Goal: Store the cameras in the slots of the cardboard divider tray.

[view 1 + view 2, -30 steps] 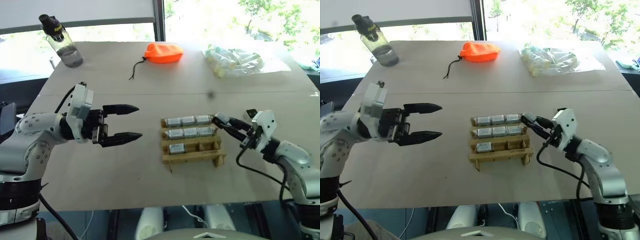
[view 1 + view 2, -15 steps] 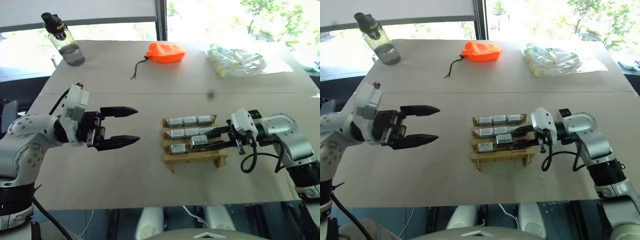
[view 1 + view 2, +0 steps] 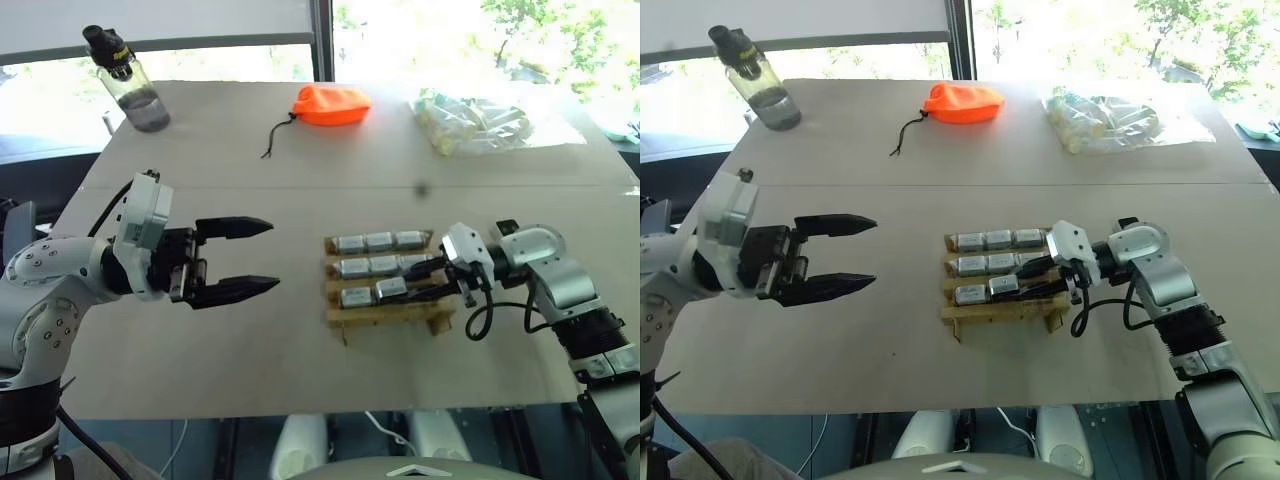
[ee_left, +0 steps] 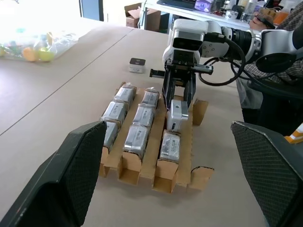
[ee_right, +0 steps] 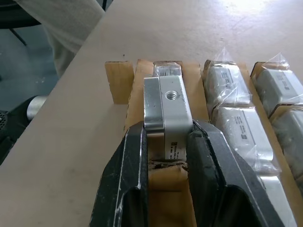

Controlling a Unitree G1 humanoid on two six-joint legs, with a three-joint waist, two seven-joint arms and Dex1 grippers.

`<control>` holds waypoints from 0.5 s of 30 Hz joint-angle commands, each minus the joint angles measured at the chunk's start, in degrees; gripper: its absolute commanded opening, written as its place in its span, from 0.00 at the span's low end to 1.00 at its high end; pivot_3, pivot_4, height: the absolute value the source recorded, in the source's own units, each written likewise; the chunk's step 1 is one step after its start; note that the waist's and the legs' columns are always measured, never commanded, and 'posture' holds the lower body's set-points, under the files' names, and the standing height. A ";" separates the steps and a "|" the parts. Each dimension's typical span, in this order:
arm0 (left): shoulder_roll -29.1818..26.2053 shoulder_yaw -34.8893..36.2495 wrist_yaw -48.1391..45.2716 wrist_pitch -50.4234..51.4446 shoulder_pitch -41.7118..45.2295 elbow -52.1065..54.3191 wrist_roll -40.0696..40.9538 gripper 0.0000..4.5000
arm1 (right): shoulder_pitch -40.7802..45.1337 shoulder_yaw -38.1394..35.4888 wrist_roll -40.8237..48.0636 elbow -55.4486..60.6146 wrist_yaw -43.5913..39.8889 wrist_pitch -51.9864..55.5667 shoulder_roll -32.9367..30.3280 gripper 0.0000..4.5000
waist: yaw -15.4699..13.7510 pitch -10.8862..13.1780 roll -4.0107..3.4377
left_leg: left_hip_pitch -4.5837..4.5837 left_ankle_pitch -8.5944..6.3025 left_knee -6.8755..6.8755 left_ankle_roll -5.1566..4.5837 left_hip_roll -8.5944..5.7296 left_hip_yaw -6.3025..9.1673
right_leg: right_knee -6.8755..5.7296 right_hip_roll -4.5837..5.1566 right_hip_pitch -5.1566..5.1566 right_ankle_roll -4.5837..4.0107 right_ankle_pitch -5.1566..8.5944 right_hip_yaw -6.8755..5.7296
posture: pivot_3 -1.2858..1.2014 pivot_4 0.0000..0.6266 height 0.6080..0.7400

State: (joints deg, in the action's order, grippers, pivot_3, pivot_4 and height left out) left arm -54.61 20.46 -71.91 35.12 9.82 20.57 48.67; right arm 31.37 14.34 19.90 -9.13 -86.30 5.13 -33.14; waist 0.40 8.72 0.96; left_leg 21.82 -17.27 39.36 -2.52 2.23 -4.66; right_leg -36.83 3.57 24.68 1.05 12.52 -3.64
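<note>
So the right gripper [image 3: 420,281] has swung in from the tray's far end and now sits over the near row of the cardboard divider tray [image 3: 386,313], clenched on a camera [image 5: 166,106] right between its fingers, above the middle slot. Seven cameras [image 3: 378,241] already sit in slots just beyond those jaws. The left gripper [image 3: 256,258] hangs wide open, well apart from the tray.

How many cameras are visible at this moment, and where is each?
9. Three fill the far row of the cardboard divider tray, three fill the middle row, one sits in the near row's left slot, one is in the right gripper over the near row, and one stands on the table to the right of the tray.
</note>
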 commanded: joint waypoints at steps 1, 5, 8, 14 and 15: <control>-1.01 1.69 0.27 -0.30 0.55 1.34 0.86 0.98 | 0.34 -0.16 -0.58 0.87 -0.38 0.76 -0.83 0.13 | -0.01 0.00 0.00 | 0.00 0.00 0.00 0.00 0.00 0.01 | 0.00 0.00 0.00 0.00 0.00 -0.01 | 0.52 0.24 1.00; -1.01 1.40 0.31 -0.43 0.90 1.18 0.84 0.98 | -0.12 0.09 -0.91 1.89 0.00 2.81 -1.28 0.13 | -0.05 0.00 0.00 | 0.01 0.00 0.00 0.00 0.00 0.00 | 0.00 0.01 0.00 0.00 0.00 -0.01 | 0.52 0.24 1.00; -0.98 1.11 0.23 -0.47 1.18 1.03 0.83 0.98 | -0.40 -0.93 -0.08 2.95 0.73 3.48 -1.05 0.37 | -0.09 0.00 0.00 | 0.02 0.00 0.00 0.00 -0.01 0.01 | 0.01 0.01 -0.01 0.00 0.00 -0.01 | 0.52 0.24 1.00; -0.78 0.46 0.15 -0.28 1.89 0.95 0.93 0.98 | -3.03 -6.03 6.56 13.12 2.98 11.38 -3.88 0.71 | -0.16 0.02 -0.03 | 0.04 0.00 0.00 0.01 -0.01 0.05 | 0.00 0.02 0.00 0.00 0.00 -0.05 | 0.52 0.24 1.00; -0.73 0.33 0.16 -0.27 1.99 0.90 0.93 0.98 | -3.93 -7.33 7.83 15.33 4.07 13.08 -4.72 0.71 | -0.27 0.02 -0.02 | 0.05 0.00 0.00 0.01 -0.01 0.06 | 0.00 0.02 0.00 0.00 0.00 -0.06 | 0.52 0.24 1.00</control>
State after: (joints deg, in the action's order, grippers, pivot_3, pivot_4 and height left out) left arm -54.68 20.07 -71.51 35.11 11.10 20.65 48.75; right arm 27.74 10.02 25.01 2.26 -83.22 16.09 -36.92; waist 0.13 8.73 0.94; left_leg 21.87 -17.27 39.36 -2.52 2.22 -4.59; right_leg -36.83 3.60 24.67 1.05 12.52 -3.72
